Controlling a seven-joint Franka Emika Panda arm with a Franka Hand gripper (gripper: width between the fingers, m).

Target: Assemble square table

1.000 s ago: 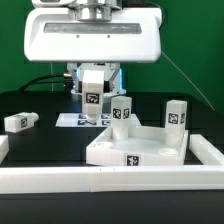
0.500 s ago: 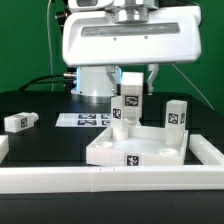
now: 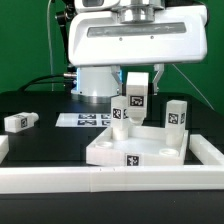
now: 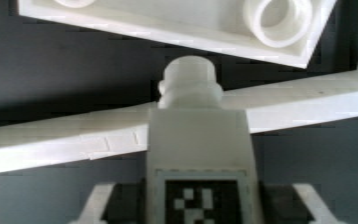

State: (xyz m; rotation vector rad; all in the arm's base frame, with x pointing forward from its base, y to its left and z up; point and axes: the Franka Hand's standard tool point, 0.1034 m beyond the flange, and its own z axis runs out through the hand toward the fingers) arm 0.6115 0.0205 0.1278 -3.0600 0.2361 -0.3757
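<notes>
The white square table top (image 3: 112,149) lies rim up near the middle of the table, a tag on its front wall. My gripper (image 3: 136,82) is shut on a white leg block (image 3: 135,98) and holds it upright above the top's near side. In the wrist view the held leg (image 4: 201,140) fills the middle, peg (image 4: 190,74) pointing away, tag between my fingers (image 4: 115,200). The top's corner (image 4: 158,22) with a round socket (image 4: 275,14) shows beyond the peg. A second leg (image 3: 119,113) stands right behind the held one. A third leg (image 3: 177,115) stands at the exterior view's right. A fourth (image 3: 20,121) lies at the left.
A long white rail (image 3: 110,181) borders the front, with raised ends at both sides, and crosses the wrist view (image 4: 69,142). The marker board (image 3: 82,120) lies flat behind the top. The robot base (image 3: 95,85) stands at the back.
My gripper has carried the leg block from over the marker board to the exterior view's right, to above the top's near side. In the last half second it moved slightly right.
</notes>
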